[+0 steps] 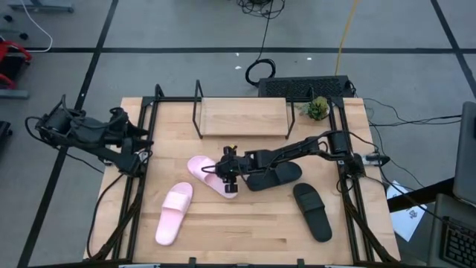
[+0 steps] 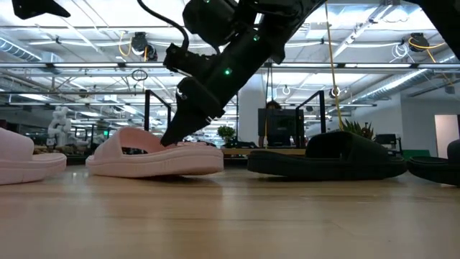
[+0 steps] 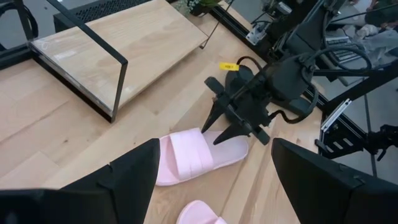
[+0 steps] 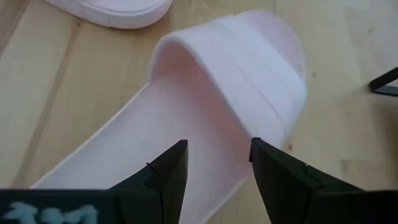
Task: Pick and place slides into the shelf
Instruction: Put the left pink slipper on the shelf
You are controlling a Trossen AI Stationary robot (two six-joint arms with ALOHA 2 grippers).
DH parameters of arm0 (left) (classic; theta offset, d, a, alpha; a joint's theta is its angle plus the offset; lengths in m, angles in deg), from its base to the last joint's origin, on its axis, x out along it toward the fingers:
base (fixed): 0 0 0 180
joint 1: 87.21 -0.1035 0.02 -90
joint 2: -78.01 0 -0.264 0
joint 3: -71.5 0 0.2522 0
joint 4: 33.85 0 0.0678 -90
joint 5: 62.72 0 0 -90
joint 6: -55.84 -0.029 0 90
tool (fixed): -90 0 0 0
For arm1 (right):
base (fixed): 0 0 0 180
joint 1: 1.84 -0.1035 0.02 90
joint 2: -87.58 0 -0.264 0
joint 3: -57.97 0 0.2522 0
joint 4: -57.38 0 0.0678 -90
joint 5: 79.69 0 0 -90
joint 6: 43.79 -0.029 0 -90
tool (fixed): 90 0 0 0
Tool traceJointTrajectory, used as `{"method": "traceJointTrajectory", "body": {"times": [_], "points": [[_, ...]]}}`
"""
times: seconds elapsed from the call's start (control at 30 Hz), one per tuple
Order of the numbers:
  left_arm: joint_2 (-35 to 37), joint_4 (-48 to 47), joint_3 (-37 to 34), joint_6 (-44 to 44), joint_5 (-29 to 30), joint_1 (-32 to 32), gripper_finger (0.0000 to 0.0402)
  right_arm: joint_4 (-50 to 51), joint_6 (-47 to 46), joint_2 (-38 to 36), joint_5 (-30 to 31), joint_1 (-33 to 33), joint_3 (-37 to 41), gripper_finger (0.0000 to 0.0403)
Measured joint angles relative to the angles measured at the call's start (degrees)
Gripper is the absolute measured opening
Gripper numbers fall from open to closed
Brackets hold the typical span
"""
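Note:
A pale pink slide (image 1: 208, 173) (image 4: 205, 93) lies sole down at mid-table. My right gripper (image 4: 217, 149) (image 1: 225, 179) is open and slants down from the table's right, its fingertips low over the footbed behind the wide strap (image 4: 261, 56). A second pink slide (image 1: 173, 214) lies nearer the front left. One black slide (image 1: 277, 177) lies under my right arm, and another (image 1: 312, 212) sits at the front right. The shelf (image 1: 245, 115) stands at the far edge, its wooden board bare. My left gripper (image 3: 211, 186) (image 1: 137, 141) hangs open at the table's left edge. My right gripper has its open fingers (image 2: 169, 140) down at the pink slide's footbed (image 4: 186, 124), just behind the strap, slanting down from the table's right. I cannot tell whether the tips touch it. The slide lies flat on the table.
A small green plant (image 1: 317, 108) and a dark grille (image 1: 305, 87) sit at the far right corner. Black frame rails (image 1: 145, 149) run along the table's left and right sides. Bare wood (image 1: 245, 231) lies at the front middle.

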Motion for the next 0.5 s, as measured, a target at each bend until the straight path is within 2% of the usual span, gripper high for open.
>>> {"method": "traceJointTrajectory", "body": {"times": [0.1, 0.3, 0.37, 0.5], "points": [[0.0, 0.0, 0.0, -0.1, 0.2, 0.0, 0.031, -1.1, 1.7, 0.0, 2.6, 0.2, 0.0, 0.0169], [-0.8, 0.0, 0.0, 0.2, -1.3, 0.0, 0.031, -0.9, 2.0, -2.4, 2.7, 0.0, -0.4, 0.0169], [-1.8, -0.5, 0.0, 1.3, -4.7, 0.0, 0.031, -1.2, 2.0, -2.9, 2.8, -0.4, -0.4, 0.0169], [-6.2, -4.5, 0.0, 4.6, -15.4, 0.0, 0.031, -0.9, 2.1, -3.9, 4.1, -1.4, -0.4, 0.0169]]}}
